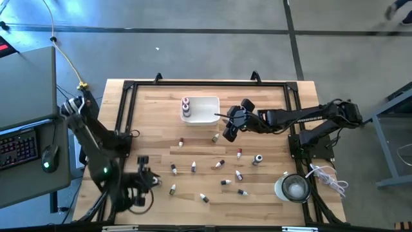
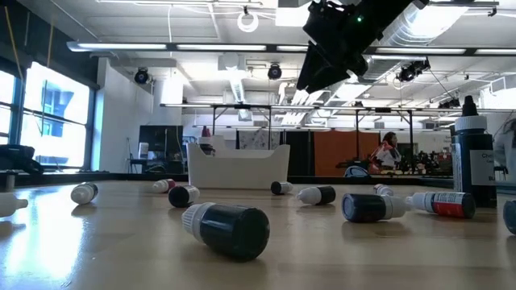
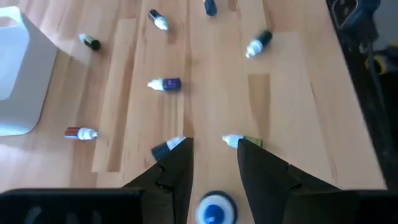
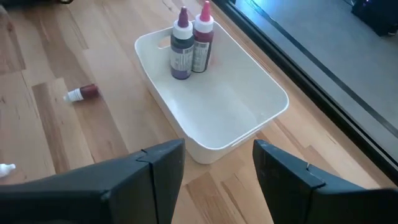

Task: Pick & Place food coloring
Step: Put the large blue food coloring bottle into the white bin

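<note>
Several small food coloring bottles (image 1: 222, 165) lie scattered on their sides across the wooden table. Two more stand upright in a corner of the white tray (image 1: 205, 109); they show as bottles (image 4: 191, 45) in the right wrist view. My right gripper (image 1: 229, 132) hangs open above the table, just right of the tray, with the tray's near wall (image 4: 217, 140) ahead of its fingers (image 4: 163, 163). My left gripper (image 3: 216, 142) is open and raised near the table's near-left corner. A round white-and-blue bottle end (image 3: 214, 210) shows far back between its fingers; whether it touches them I cannot tell.
A round clear container (image 1: 295, 187) sits at the near right. A black frame (image 1: 125, 109) borders the table. One bottle (image 3: 166, 148) and another (image 3: 239, 142) lie just past my left fingertips. A tall dark bottle (image 2: 476, 157) stands at the right of the low view.
</note>
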### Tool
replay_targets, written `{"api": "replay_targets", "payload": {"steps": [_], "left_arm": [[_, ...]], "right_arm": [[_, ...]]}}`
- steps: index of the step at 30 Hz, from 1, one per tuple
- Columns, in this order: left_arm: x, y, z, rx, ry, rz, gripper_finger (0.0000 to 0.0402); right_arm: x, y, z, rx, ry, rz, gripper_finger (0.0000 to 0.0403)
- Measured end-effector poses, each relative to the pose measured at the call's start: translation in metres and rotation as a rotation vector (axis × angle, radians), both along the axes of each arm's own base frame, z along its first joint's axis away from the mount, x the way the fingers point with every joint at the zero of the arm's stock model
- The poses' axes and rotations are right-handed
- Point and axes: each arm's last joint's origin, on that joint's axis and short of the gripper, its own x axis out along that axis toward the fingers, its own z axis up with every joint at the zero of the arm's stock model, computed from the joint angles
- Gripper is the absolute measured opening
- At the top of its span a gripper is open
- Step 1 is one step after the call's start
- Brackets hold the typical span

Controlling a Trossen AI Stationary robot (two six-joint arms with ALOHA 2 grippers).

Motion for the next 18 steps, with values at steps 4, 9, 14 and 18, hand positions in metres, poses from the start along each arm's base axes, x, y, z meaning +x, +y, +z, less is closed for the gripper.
{"api": "replay_targets", "payload": {"steps": [4,9,14,18], "left_arm": [[0.001,-0.011,-0.017,0.019,0.083,-0.015,0.0122],[0.001,-0.011,-0.019,0.014,0.104,-0.013,0.0122],[-0.004,-0.003,-0.019,0.041,0.128,0.052,0.0122],[-0.008,0.002,-0.021,0.006,0.204,0.132,0.0122]], "right_arm": [[0.000,0.000,0.000,0.006,-0.005,-0.004,0.0184],[0.000,0.000,0.000,0.004,-0.003,-0.003,0.0184],[0.000,0.000,0.000,0.007,-0.008,-0.004,0.0184],[0.001,0.000,0.000,0.016,-0.011,0.005,0.0184]]}}
